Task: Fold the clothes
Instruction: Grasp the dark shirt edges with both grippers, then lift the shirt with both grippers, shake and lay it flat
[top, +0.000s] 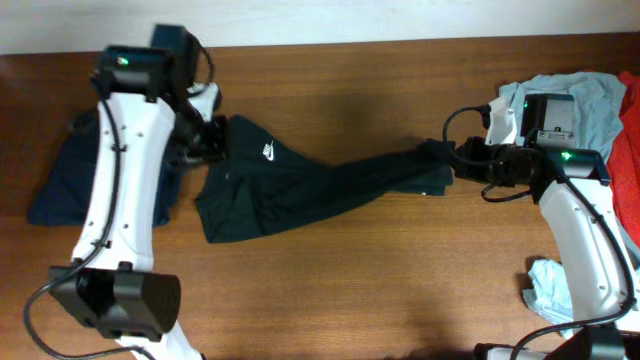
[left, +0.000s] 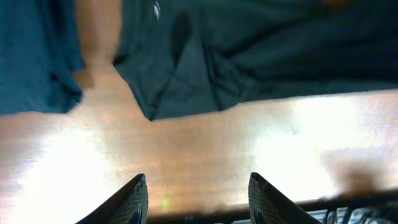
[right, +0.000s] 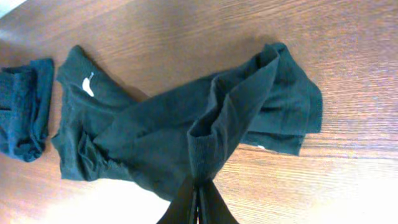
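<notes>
Overhead view: black T-shirt pulled long across the tabletop

On the wooden tabletop (top: 380, 290) the black T-shirt (top: 300, 185) lies stretched out from left to right. Its small white logo (top: 270, 152) faces up near the left end. The right jaws are pressed together on a bunched fold at the right end of the T-shirt. In the right wrist view the cloth forms a ridge that runs straight into the closed tips. The right arm (top: 590, 230) reaches in from the right side.

The left jaws are spread and hold nothing. In the left wrist view only bare wood is seen between the two fingertips (left: 134, 196), and the edge of the T-shirt lies further ahead, apart from them. The left arm (top: 125, 190) stands over the left end of the T-shirt.

A dark-navy garment (top: 60, 180) lies at the far left, partly under this arm. A light-blue garment (top: 590, 105) and a red garment (top: 630, 150) are heaped at the right edge. Another light-blue piece (top: 545, 285) lies near the lower right.
</notes>
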